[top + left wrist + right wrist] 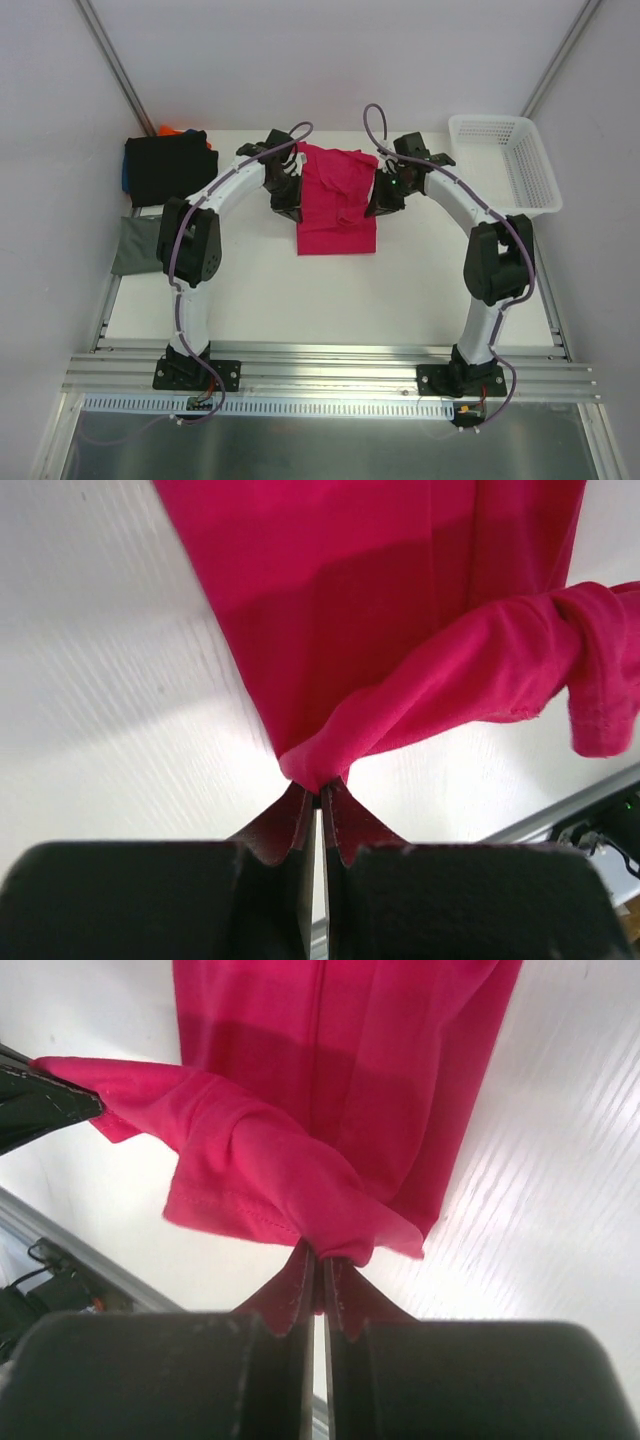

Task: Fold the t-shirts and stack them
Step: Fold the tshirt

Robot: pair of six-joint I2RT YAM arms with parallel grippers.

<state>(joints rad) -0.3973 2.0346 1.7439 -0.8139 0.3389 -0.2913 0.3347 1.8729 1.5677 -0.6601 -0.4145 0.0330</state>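
Observation:
A crimson-pink t-shirt [336,205] hangs partly lifted over the middle of the table, its lower part lying on the surface. My left gripper [288,195] is at the shirt's left edge and my right gripper [384,195] at its right edge. In the left wrist view the left gripper [320,785] is shut on a pinched fold of the pink cloth [400,600]. In the right wrist view the right gripper [322,1255] is shut on a bunched corner of the same shirt [340,1060]. Folded shirts lie at the far left: black [165,170] over orange [172,130] and blue [127,172], with a grey-green one [135,245] nearer.
A white mesh basket [490,122] stands at the table's back right corner. The folded pile fills the back left corner. White walls close in behind and on both sides, and a metal rail [330,360] runs along the near edge.

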